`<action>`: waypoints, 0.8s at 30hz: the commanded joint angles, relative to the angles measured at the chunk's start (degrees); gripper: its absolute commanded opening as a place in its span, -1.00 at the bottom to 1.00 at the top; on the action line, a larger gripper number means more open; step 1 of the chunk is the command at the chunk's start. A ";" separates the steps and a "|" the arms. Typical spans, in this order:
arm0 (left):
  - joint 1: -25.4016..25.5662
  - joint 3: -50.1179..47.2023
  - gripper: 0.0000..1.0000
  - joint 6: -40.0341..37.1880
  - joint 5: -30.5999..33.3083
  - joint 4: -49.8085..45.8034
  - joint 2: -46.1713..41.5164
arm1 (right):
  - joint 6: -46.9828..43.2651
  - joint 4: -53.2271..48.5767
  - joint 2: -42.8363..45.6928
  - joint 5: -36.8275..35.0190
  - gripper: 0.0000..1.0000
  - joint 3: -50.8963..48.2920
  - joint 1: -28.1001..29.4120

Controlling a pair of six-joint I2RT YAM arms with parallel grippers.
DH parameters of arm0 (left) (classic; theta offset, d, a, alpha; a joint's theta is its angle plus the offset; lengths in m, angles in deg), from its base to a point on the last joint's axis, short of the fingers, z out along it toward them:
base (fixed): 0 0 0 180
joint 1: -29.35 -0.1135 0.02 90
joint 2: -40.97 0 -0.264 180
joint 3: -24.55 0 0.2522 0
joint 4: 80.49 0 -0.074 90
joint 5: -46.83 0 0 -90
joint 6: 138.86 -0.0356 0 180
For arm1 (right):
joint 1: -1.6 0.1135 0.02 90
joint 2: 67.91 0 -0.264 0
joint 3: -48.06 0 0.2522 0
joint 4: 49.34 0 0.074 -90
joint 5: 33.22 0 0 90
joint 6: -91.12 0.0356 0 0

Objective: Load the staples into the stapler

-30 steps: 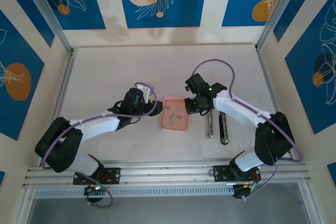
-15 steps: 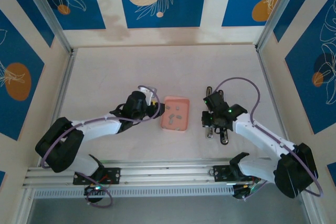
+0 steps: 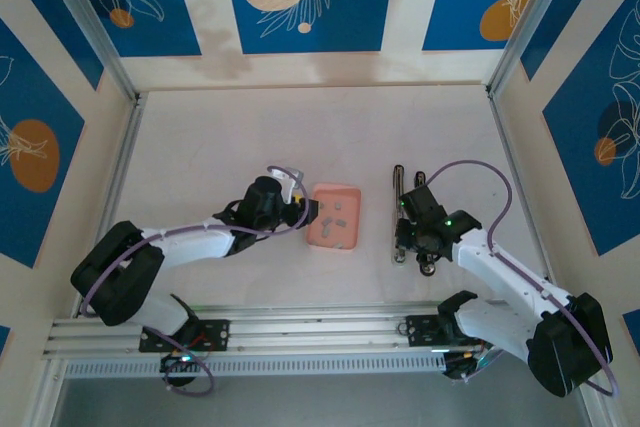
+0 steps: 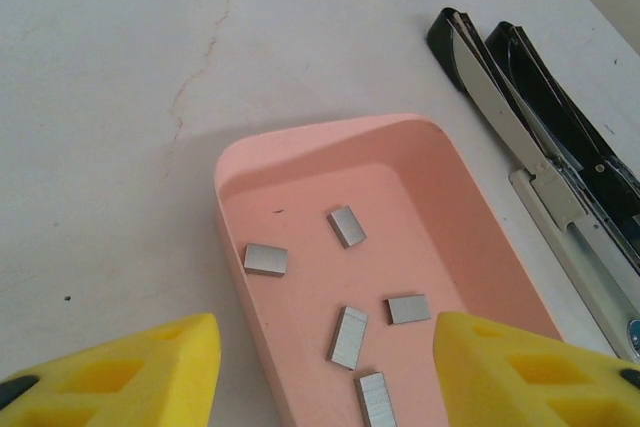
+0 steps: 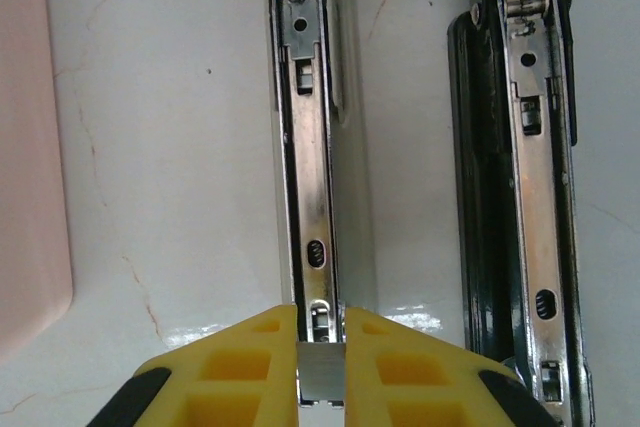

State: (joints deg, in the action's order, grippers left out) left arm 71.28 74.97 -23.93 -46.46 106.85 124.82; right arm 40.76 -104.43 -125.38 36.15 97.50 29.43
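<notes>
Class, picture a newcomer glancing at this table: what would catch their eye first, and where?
The pink tray mid-table, with grey staples scattered loose inside it, stands out most. Right of it, the right gripper pinches a staple strip over the open channel of one of two staplers lying side by side.

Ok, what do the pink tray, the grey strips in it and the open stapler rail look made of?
Pink rectangular tray: probably plastic, matte, with smooth rounded moulded walls. Small grey staple strips: metal, by their dull sheen and crisp flat edges. Long open stapler rail: bright metal, likely steel, with glints and punched holes.
</notes>
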 commanded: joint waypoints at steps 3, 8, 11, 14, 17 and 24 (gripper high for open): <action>1.03 -0.81 0.16 -0.09 0.74 2.32 1.17 | 1.41 0.17 0.78 0.17 -0.68 -1.26 -0.15; 1.00 -0.38 0.17 -0.11 0.40 2.74 2.13 | 0.85 0.87 0.35 0.96 -0.68 -1.36 0.00; 1.06 -0.02 0.17 -0.07 0.19 2.92 2.78 | 0.53 1.33 0.17 1.33 -0.68 -1.47 0.20; 1.22 0.07 0.17 0.00 -0.12 3.48 3.37 | 0.49 1.87 -0.27 2.06 -0.68 -1.38 0.38; 1.17 0.42 0.16 0.02 -0.19 3.51 3.77 | 0.19 2.30 -1.05 2.36 -0.69 -1.36 0.91; 1.22 0.69 0.17 0.28 -0.49 3.55 4.49 | 0.24 1.61 -3.45 1.87 -0.69 -0.57 1.34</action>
State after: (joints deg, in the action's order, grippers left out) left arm 71.83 74.75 -23.89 -46.50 109.00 128.69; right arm 40.70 -102.68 -128.31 37.58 96.67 30.31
